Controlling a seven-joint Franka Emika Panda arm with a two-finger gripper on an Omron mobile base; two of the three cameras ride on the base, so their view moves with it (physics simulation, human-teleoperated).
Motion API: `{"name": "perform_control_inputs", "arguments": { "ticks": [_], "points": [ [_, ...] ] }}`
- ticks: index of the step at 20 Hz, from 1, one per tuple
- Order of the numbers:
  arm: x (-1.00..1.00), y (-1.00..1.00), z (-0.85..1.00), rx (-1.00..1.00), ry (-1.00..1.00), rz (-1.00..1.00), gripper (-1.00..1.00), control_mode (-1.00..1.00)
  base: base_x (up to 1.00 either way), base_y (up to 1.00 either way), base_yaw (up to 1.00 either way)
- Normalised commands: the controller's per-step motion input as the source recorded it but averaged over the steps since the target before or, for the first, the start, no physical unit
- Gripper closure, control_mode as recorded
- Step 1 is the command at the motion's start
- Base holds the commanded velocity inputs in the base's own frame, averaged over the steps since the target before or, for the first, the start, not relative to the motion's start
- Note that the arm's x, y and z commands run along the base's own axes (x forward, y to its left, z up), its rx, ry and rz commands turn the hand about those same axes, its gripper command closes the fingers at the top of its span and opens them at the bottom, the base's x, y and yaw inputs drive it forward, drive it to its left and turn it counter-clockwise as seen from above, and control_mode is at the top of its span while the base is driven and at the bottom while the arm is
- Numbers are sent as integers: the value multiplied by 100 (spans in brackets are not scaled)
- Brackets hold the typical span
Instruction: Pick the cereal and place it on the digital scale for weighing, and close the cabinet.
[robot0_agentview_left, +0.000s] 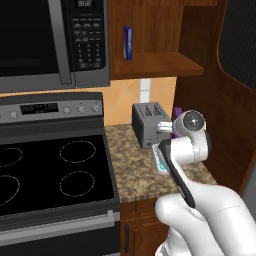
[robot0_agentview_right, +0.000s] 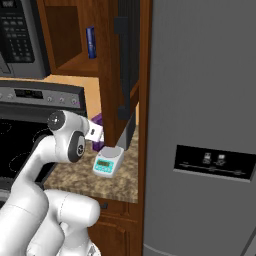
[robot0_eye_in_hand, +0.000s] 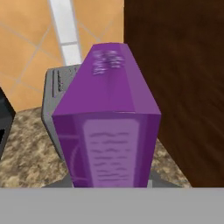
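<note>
One purple cereal box (robot0_eye_in_hand: 107, 131) fills the hand view: thin and flat, with pale print on its narrow face and long side. Its long axis runs away from the hand toward the tiled wall. The claw (robot0_agentview_right: 96, 134) is pinched on the box, holding it above the right end of the worktop (robot0_agentview_left: 127, 165), between the toaster (robot0_agentview_left: 147, 124) and the open cabinet door (robot0_agentview_right: 126, 75), over the white scale (robot0_agentview_right: 108, 162).

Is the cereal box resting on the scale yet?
Not yet. In the right base view the cereal sits up beside the arm, above and left of the scale, and its lower end shows below the hand, clear of the scale.
</note>
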Motion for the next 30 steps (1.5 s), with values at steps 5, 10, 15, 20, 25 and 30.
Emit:
{"name": "perform_control_inputs", "arguments": {
  "ticks": [5,10,15,20,25,30],
  "points": [
    [33,0,-40,0,11,0,100,-100,0,0,0],
    [17,0,-33,3,-14,2,100,-100,0,0,0],
    [17,0,-40,17,2,1,100,-100,0,0,0],
    [21,0,-4,1,1,0,100,-100,0,0,0],
    [22,0,-16,0,0,-1,100,-100,0,0,0],
    [19,0,-19,0,0,-2,100,-100,0,0,0]
  ]
}}
